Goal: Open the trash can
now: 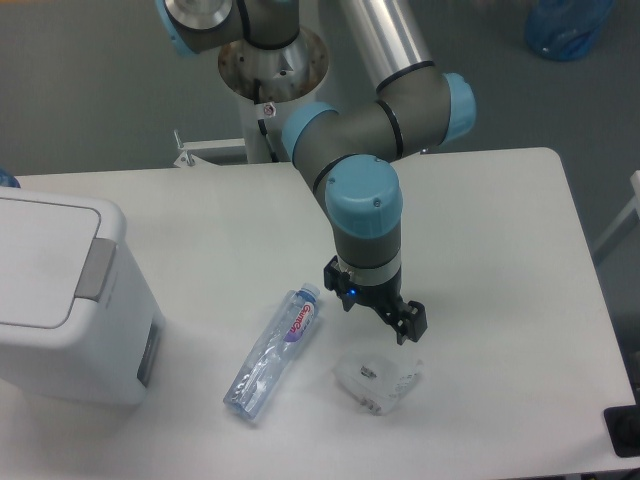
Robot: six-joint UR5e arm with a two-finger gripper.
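The trash can (70,300) is a large white boxy bin at the left of the table, its flat lid shut, with a grey strip (96,270) at the lid's right edge. My gripper (376,320) hangs from the arm near the table's middle, well to the right of the bin. Its black fingers (412,322) are spread apart and hold nothing. It hovers well above a small clear plastic wrapper (378,378).
A clear plastic water bottle (275,350) lies on its side between the bin and the gripper. The white table (500,230) ends at the right edge. A blue bag (568,25) sits on the floor at the back right.
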